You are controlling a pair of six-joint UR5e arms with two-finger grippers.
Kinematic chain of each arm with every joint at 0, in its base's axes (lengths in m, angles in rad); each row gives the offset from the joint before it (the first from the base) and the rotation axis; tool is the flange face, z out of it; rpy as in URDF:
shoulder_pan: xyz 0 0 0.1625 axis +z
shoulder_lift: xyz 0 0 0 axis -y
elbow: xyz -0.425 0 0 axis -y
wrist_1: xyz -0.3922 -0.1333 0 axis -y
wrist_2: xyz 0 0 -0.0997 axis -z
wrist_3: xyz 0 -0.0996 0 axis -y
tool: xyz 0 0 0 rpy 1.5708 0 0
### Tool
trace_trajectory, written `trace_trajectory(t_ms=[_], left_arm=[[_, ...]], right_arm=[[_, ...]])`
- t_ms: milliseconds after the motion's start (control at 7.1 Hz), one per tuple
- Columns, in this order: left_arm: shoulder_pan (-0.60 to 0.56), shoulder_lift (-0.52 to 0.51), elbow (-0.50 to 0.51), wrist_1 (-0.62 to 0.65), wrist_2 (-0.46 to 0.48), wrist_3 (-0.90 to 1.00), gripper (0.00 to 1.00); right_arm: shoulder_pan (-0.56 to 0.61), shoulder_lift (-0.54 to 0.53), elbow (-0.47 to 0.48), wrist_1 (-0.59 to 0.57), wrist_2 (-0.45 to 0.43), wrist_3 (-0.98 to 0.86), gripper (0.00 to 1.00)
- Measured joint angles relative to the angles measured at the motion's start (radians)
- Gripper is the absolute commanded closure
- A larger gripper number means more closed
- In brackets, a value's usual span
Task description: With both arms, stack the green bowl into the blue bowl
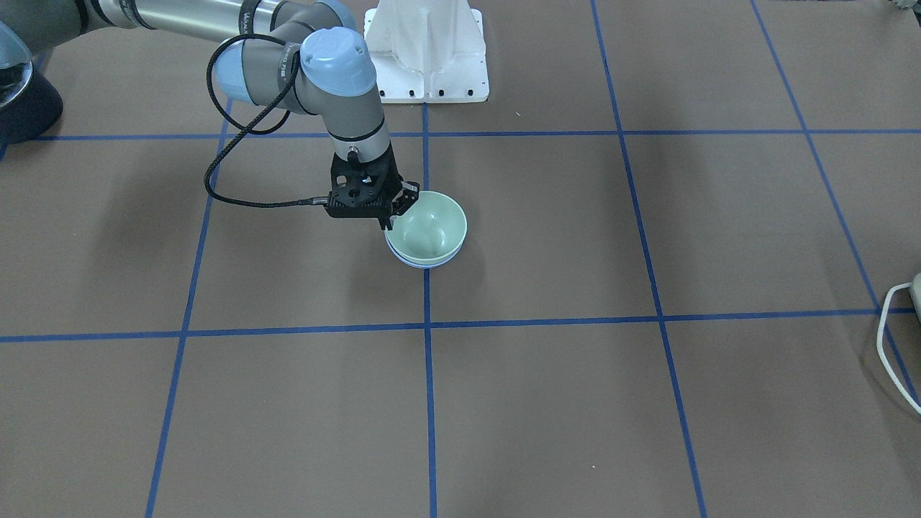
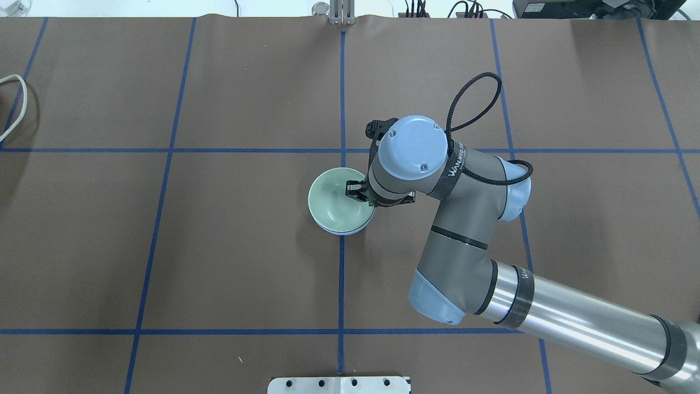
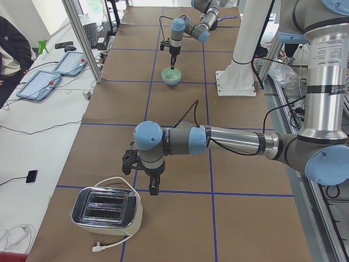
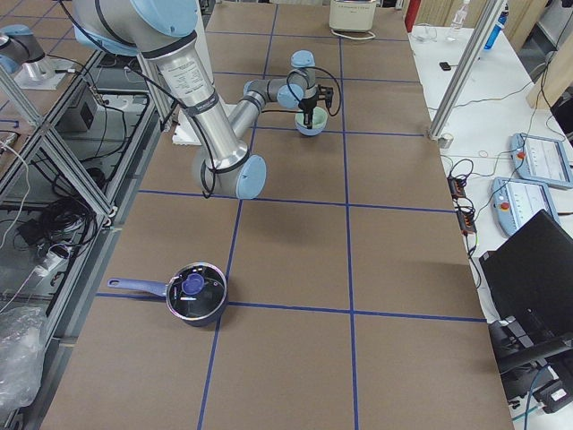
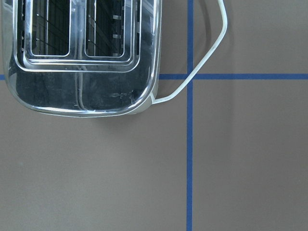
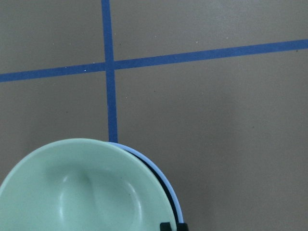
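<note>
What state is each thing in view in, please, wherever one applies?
Green bowl, upright, nested in the blue bowl.
Blue bowl, upright, holding the green bowl.
Right gripper, at the green bowl's rim; closed on it.
Left gripper, hovers near the toaster; open or shut unclear.
Toaster, upright, slots empty.
Pot, lid on.

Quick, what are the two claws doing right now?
Left gripper: near the toaster, open or closed cannot be told.
Right gripper: at the green bowl rim, gripping it.
</note>
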Motion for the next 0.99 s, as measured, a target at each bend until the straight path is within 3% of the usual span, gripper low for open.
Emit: trace_trajectory(t_ms=[987], left_arm=[[0.0, 0.0, 0.002, 0.0, 0.0, 0.0, 0.01]], right_arm=[[0.0, -0.012, 0.006, -0.001, 0.007, -0.001, 1.0]])
